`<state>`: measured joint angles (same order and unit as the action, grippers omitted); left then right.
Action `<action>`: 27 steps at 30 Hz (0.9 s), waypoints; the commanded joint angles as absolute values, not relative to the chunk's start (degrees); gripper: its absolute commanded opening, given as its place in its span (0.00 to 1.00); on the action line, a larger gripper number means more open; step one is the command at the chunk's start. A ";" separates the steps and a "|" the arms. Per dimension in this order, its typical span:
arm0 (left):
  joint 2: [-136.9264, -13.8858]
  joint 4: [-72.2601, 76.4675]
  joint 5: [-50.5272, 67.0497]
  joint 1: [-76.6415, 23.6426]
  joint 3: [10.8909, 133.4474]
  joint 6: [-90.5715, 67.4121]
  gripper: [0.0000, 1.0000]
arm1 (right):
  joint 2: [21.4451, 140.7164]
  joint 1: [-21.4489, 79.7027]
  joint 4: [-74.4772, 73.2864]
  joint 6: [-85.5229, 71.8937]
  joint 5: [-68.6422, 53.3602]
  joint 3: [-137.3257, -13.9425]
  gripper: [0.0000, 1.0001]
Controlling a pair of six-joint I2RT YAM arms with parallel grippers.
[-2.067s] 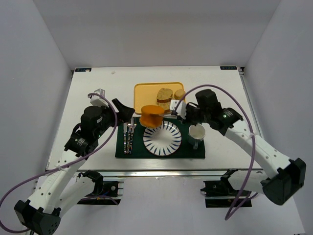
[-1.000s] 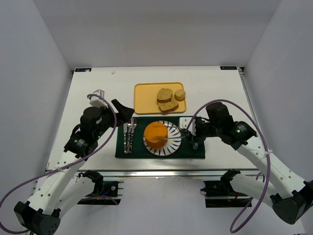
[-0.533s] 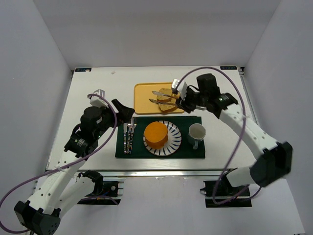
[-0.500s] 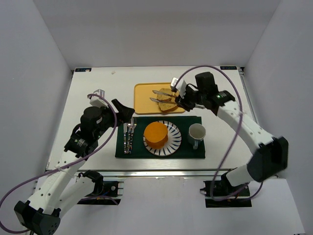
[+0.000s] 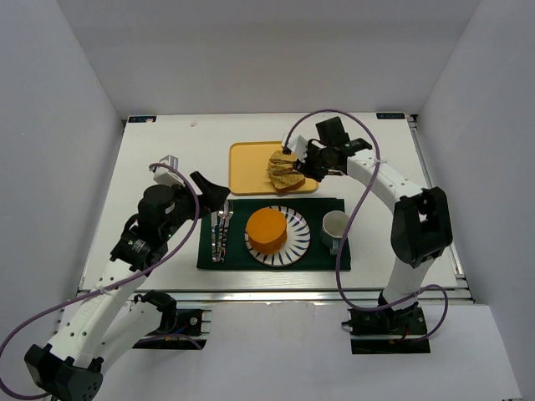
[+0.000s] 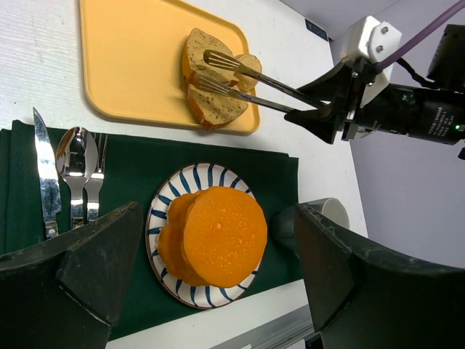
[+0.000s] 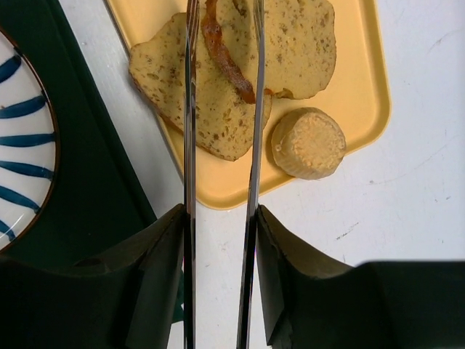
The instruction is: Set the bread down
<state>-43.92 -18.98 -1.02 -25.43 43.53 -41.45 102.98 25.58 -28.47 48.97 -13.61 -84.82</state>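
Tan, speckled — seeing the slices (image 7: 221, 120) overlapping on the tray (image 5: 247, 164), beside a small roll (image 7: 309, 143), and the bun (image 5: 266, 230) sitting on the plate (image 5: 299, 236). Clamping the tongs (image 7: 189, 182) in the right gripper (image 7: 219, 218), blades apart, straddling one slice's crust, running roughly along it. Holding the left gripper (image 6: 218, 218) spread wide, empty, well apart. Losing the blade tips past the wrist view's edge — contact unclear.

Two bread slices (image 7: 207, 109), one orange bun (image 6: 221, 236), one plate (image 6: 173, 193), one tray (image 6: 131, 65), one mug (image 5: 336, 225)
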 commanded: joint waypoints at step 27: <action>-42.89 -18.54 -1.41 -25.22 44.12 -41.22 0.94 | 79.83 23.29 -42.34 51.58 -31.98 -80.09 0.10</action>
<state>-43.59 -18.85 -0.95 -25.43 43.55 -41.43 86.80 23.00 -36.56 48.47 -22.09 -83.20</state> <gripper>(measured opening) 0.935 0.211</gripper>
